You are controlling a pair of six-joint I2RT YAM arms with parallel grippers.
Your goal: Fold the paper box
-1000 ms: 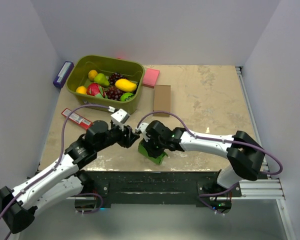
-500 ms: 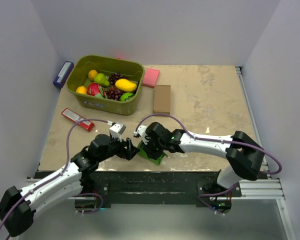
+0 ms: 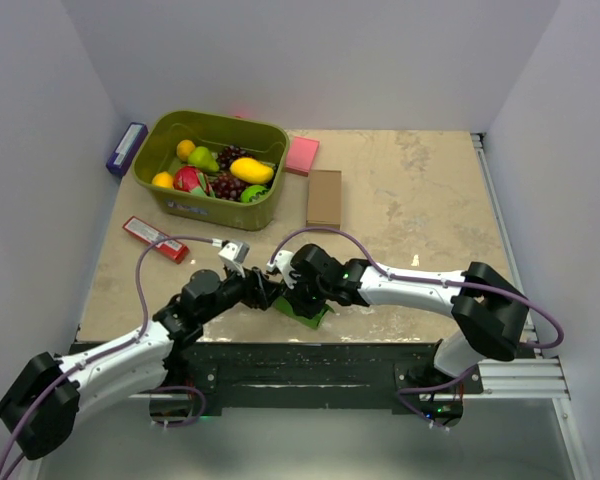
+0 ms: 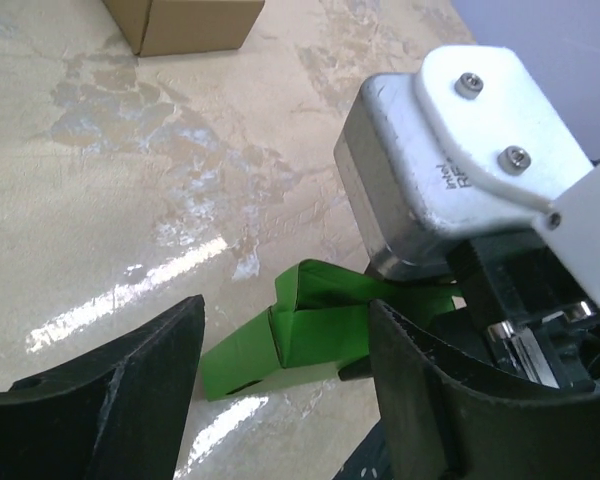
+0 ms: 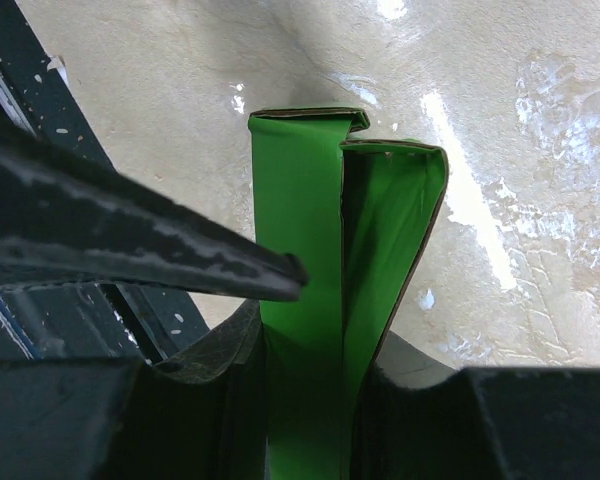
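Creasing seems the step in hand — right hand [image 3: 293, 291] clamped on the part-folded paper box [image 5: 305, 290] near the front edge of the surface [image 3: 410, 200], left hand [image 4: 285, 315] spread just beside it, due next to press a flap.

Tally from the overhead view, logged remotely.

- Arms: two, the left arm [image 3: 110, 352] and the right arm [image 3: 420, 285].
- Green paper box [image 3: 310, 314]: one, near edge, centre.
- Olive bin [image 3: 205, 208]: one, far left.
- Fruit pieces [image 3: 252, 170] in the bin: I separate eight, though overlap makes this uncertain. Two of them are dark grape bunches [image 3: 226, 186].
- Brown cardboard box [image 3: 324, 197]: one, right of the bin.
- Pink pad [image 3: 302, 155]: one, far of the cardboard box.
- Red flat packet [image 3: 155, 238]: one, left side.
- Purple block [image 3: 126, 148]: one, at the left wall.
- Table [image 3: 430, 200]: one.
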